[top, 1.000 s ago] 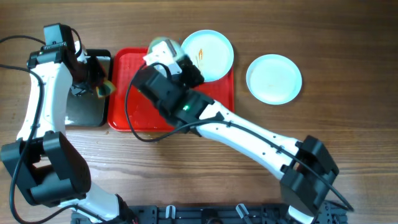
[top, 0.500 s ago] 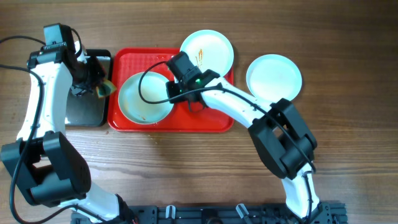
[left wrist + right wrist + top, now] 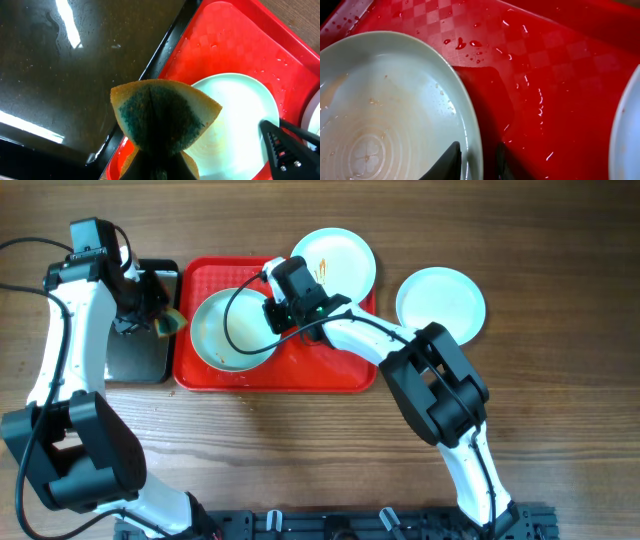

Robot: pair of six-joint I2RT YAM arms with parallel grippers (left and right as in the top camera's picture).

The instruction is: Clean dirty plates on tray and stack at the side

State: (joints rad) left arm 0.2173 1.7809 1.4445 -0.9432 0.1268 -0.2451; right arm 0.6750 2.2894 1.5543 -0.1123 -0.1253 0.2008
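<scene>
A pale-mint plate (image 3: 228, 332) with faint brown smears lies on the left half of the red tray (image 3: 320, 362). My right gripper (image 3: 272, 318) is closing on its right rim. In the right wrist view the fingers (image 3: 454, 159) straddle the rim of this plate (image 3: 380, 115), one inside and one outside over the wet tray (image 3: 545, 65). A second plate (image 3: 335, 265) with orange streaks overhangs the tray's back right corner. A third plate (image 3: 440, 305) lies on the table at the right. My left gripper (image 3: 160, 320) is shut on a yellow-green sponge (image 3: 160, 117) at the tray's left edge.
A black pan (image 3: 140, 330) holding water stands left of the tray; it also shows in the left wrist view (image 3: 75, 60). The tray floor is wet with droplets. The right arm reaches across the tray's right half. Bare wooden table lies in front.
The right arm has lowered and moved slightly left, and the plate in its grip has come down flat on the tray's left half. The left arm and sponge have not moved.
</scene>
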